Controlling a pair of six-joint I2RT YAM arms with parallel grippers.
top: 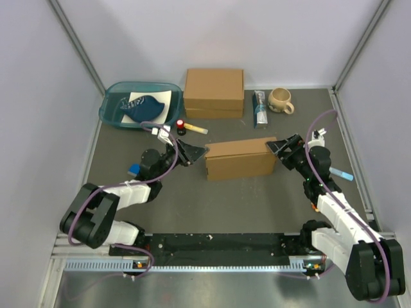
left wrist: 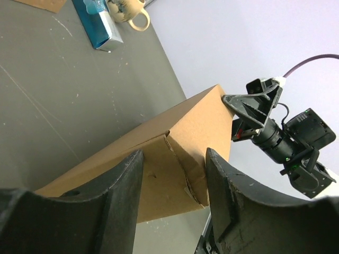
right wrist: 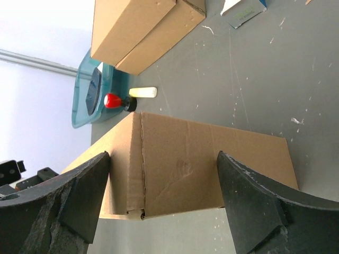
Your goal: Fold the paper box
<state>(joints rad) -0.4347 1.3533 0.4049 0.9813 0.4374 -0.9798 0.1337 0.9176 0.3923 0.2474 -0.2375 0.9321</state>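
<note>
At the upper left of the top view a teal tray (top: 112,110) is seen, with a dark blue object (top: 146,106) and a white sheet (top: 157,95) lying in it. Below and to the right of it, left of centre, the left gripper (top: 198,154) is held at the left end of the paper box (top: 241,160). Contact is made. In the left wrist view its fingers (left wrist: 119,201) are shown apart, with the box's creased end visible in the gap between them. A small red-capped item (top: 182,126) is laid just above this gripper. At top centre a thicker cardboard box (top: 214,92) is set near the back wall, well apart from both arms. The paper box is held up above the centre of the grey table (top: 192,205), closed up into a shallow block with its long side running across the frame. To the right of top centre, a blue-and-white carton (top: 260,109) and a beige mug (top: 280,100) are set side by side. Right of centre, the right gripper (top: 276,146) is held at the paper box's upper right corner. In the right wrist view its fingers (right wrist: 254,206) are spread wide with the box framed between them. Whether they touch the cardboard cannot be told.
</note>
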